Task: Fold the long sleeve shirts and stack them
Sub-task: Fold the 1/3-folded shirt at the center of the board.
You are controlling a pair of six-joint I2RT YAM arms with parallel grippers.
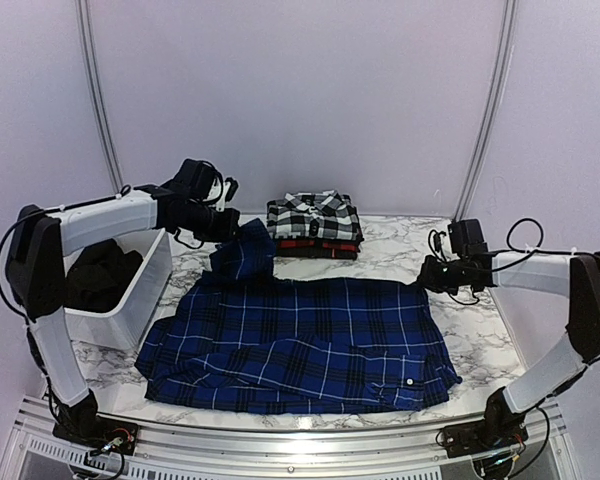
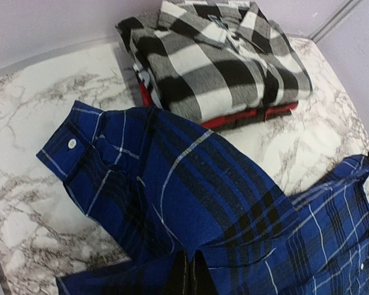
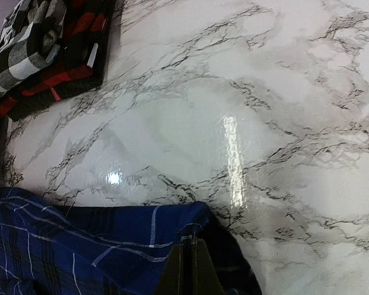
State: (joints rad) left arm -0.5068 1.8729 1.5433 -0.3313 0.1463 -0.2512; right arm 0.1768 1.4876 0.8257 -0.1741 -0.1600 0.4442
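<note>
Pinch at both far corners of the blue shirt (image 1: 300, 345), spread across the table (image 1: 400, 245).
Left gripper (image 1: 230, 228) grasps the cloth by the raised sleeve at far left; right gripper (image 1: 426, 276) clenches the far right corner, low over the marble. Check shirt (image 1: 313, 215) sits folded on the red shirt (image 1: 315, 246) at the far edge.

White arm shells (image 1: 105, 222), black joints (image 1: 35, 265), looping black cables (image 1: 525, 220), black left end effector (image 1: 230, 228), black right end effector (image 1: 423, 275)
</note>
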